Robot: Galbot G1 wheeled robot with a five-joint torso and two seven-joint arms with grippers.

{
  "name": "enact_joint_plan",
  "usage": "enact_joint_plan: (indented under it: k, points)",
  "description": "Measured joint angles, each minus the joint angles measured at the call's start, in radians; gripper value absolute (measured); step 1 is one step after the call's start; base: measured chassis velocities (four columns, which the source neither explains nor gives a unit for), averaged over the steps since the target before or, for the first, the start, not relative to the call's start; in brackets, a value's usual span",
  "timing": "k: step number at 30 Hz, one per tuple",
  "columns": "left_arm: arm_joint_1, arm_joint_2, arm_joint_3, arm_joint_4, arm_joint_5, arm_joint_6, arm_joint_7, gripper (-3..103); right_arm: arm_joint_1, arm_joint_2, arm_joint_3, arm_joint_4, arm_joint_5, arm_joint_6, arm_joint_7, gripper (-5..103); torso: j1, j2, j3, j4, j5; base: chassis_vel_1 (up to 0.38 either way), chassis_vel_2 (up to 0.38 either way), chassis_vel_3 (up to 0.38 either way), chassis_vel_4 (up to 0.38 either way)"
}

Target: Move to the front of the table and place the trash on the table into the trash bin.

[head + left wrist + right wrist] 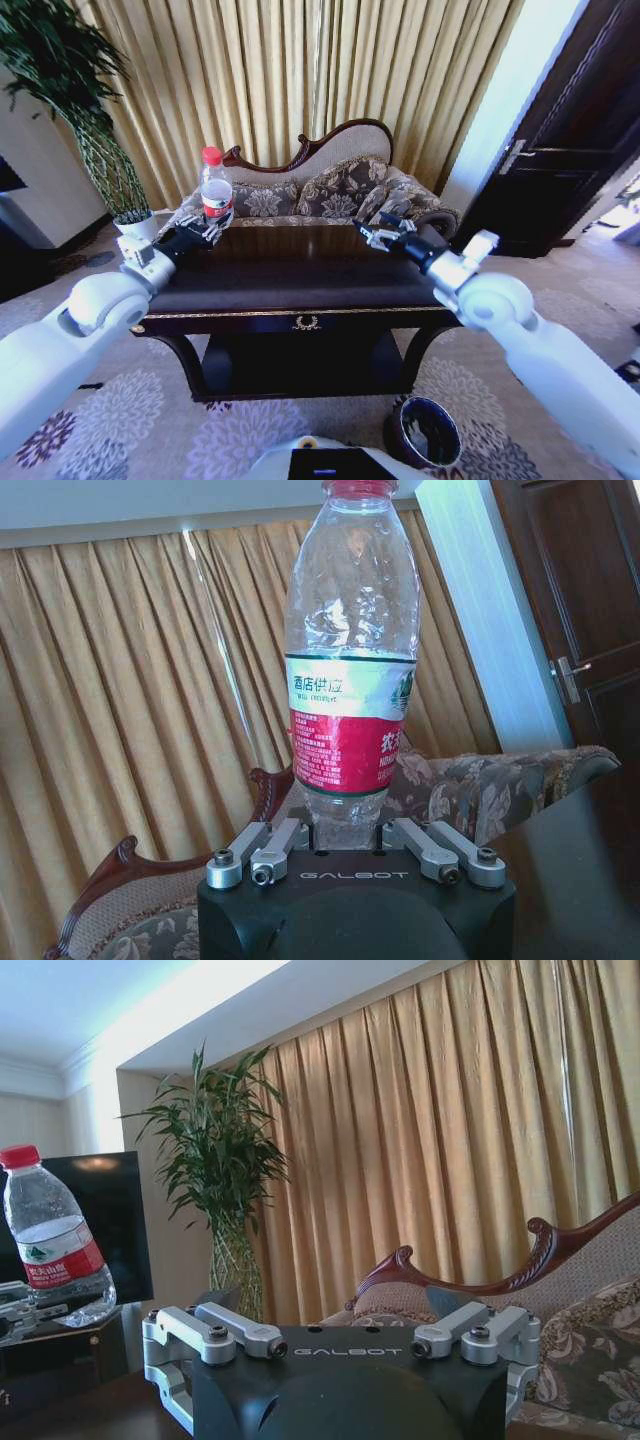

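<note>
Nearest us, down by our own base, the dark maroon trash bin (424,432) stands on the patterned carpet, just in front of the counter (300,285) and to our right of its gold ornament. Across the dark glossy top both our arms reach forward. Our left hand (203,232) is at the far left corner, its fingers (262,853) closed on the base of the clear water bottle (215,185), which stands upright with its red cap uppermost; from the left wrist we see the fingers pressing the ribbed bottom just under the red label. Our right hand (378,234) hovers over the far right part of the counter with its fingers spread apart and nothing between them. The bottle looks empty, so we judge it very light, thin-walled and easily dented, and smooth enough to slip. A hold this low leaves the tall body free to tip, so we would favour gripping around the labelled middle, or else moving slowly and keeping it upright. Paper scraps we cannot make out on the counter. Behind it stand a patterned sofa (330,190) and gold curtains (300,70).
</note>
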Motion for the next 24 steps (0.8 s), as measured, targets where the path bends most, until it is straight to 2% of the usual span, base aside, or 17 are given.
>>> enact_joint_plan:
  k: [1, 3, 4, 8, 11, 24]
  points:
    - [0.000, 0.000, 0.000, 0.000, 0.000, 0.000, 0.000, 26, 0.000, 0.000, 0.000, 0.000, 0.000, 0.000, 0.000, 100, 0.000, 0.000, 0.000, 0.0000, 0.0000, 0.000, 0.000, 0.000, 0.000]
    - [-0.094, -0.010, 0.095, 0.049, -0.012, -0.007, 0.001, 26, 0.091, 0.028, -0.086, -0.061, 0.002, 0.000, -0.006, 100, 0.000, 0.000, 0.000, -0.0002, 0.0000, 0.000, 0.000, 0.000, 0.000]
    - [-0.094, -0.010, 0.095, 0.049, -0.012, -0.007, 0.001, 26, 0.091, 0.028, -0.086, -0.061, 0.002, 0.000, -0.006, 100, 0.000, 0.000, 0.000, -0.0002, 0.0000, 0.000, 0.000, 0.000, 0.000]
    - [-0.262, -0.051, 0.230, 0.114, -0.023, -0.018, -0.004, 26, 0.208, 0.083, -0.192, -0.135, -0.003, 0.000, -0.006, 100, 0.000, 0.000, 0.000, -0.0003, 0.0003, 0.000, 0.000, 0.000, 0.000]
    - [-0.316, -0.075, 0.275, 0.113, -0.029, -0.015, -0.011, 26, 0.251, 0.103, -0.234, -0.150, -0.004, 0.000, -0.007, 100, 0.000, 0.000, 0.000, -0.0003, 0.0001, 0.000, 0.000, 0.000, 0.000]
    - [-0.376, -0.091, 0.411, 0.075, -0.018, -0.001, -0.019, 26, 0.311, 0.164, -0.281, -0.137, -0.025, 0.003, -0.015, 100, 0.000, 0.000, 0.000, 0.0001, -0.0001, 0.000, 0.000, 0.000, 0.000]
